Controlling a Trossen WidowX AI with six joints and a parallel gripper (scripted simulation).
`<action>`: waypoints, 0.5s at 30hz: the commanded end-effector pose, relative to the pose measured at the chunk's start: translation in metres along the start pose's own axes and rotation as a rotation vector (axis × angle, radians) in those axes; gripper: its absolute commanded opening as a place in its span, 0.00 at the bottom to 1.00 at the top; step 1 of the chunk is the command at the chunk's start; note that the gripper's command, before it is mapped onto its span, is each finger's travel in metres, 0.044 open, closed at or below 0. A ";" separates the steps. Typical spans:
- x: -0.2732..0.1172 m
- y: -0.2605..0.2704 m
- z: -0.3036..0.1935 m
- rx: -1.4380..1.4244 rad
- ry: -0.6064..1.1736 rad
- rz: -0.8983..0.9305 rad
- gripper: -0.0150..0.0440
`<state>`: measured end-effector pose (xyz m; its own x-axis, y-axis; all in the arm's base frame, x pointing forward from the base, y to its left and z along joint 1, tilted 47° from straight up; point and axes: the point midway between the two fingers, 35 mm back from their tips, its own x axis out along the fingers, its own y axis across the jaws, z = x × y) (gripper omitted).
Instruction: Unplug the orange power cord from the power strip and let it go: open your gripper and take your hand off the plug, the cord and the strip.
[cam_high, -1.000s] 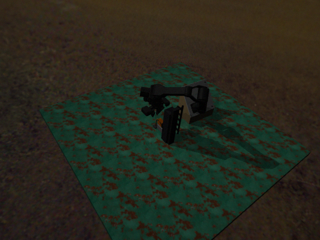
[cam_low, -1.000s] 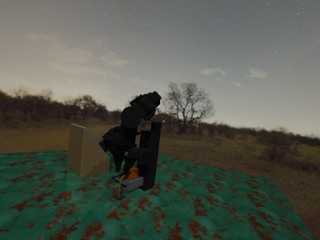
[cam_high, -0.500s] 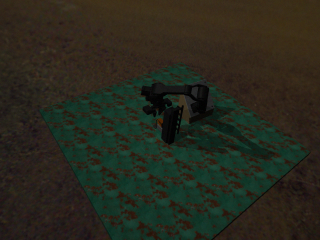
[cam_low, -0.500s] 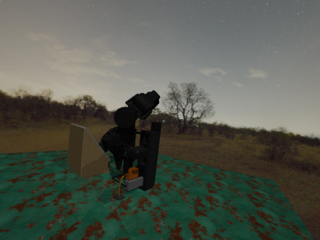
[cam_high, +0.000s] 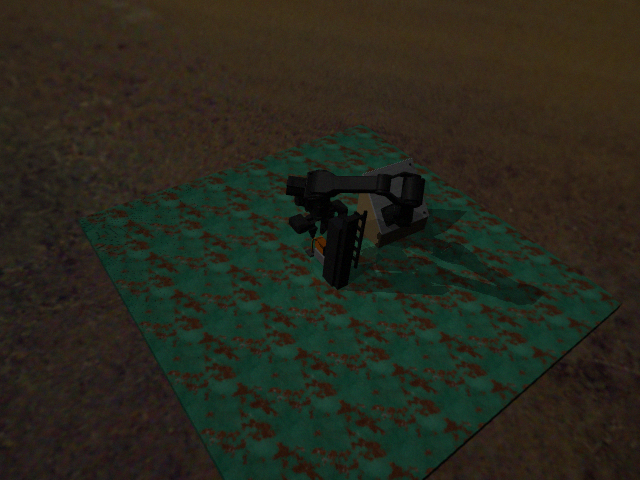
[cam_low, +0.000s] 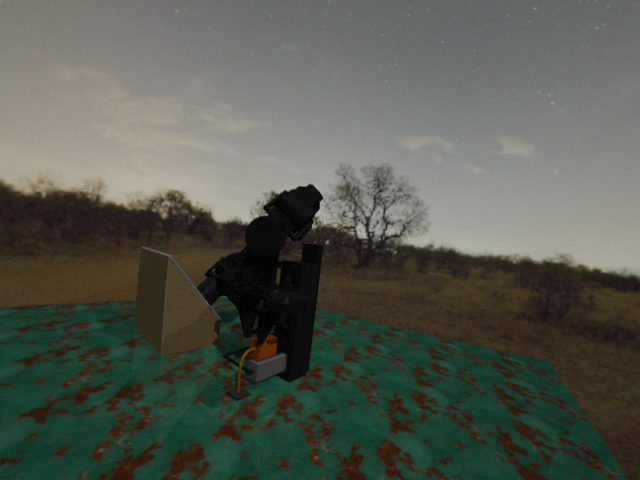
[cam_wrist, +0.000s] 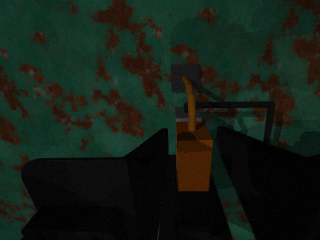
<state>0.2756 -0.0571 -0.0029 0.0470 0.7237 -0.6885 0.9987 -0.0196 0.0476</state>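
The orange plug (cam_high: 321, 242) (cam_low: 264, 347) (cam_wrist: 194, 170) sits upright on top of the grey power strip (cam_low: 268, 367) (cam_wrist: 181, 114), with no gap showing. Its orange cord (cam_low: 240, 367) (cam_wrist: 191, 105) bends down to a small dark plate (cam_low: 238, 394) (cam_wrist: 185, 77) on the mat. My gripper (cam_high: 318, 233) (cam_low: 254, 338) (cam_wrist: 192, 133) is partly open and points down, its fingertips close to the top of the plug. In the wrist view the plug shows between the fingers, with a gap on each side. Nothing is gripped. The dark fingers and the arm hide part of the strip.
A tall black block (cam_high: 337, 253) (cam_low: 303, 335) stands right beside the strip. A thin black rack (cam_high: 357, 242) is on its side, and a dark bar (cam_wrist: 240, 105) runs near the plug. The wedge-shaped arm base (cam_high: 368, 222) (cam_low: 150, 299) stands on the green mat (cam_high: 248, 310) (cam_low: 361, 413).
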 end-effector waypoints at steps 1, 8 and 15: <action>0.001 -0.001 -0.009 0.006 0.007 -0.002 0.53; 0.001 -0.002 -0.018 0.006 0.008 -0.003 0.53; 0.004 -0.002 -0.018 0.006 0.008 -0.003 0.53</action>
<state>0.2738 -0.0448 0.0083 0.0443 0.7257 -0.6866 0.9988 -0.0183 0.0452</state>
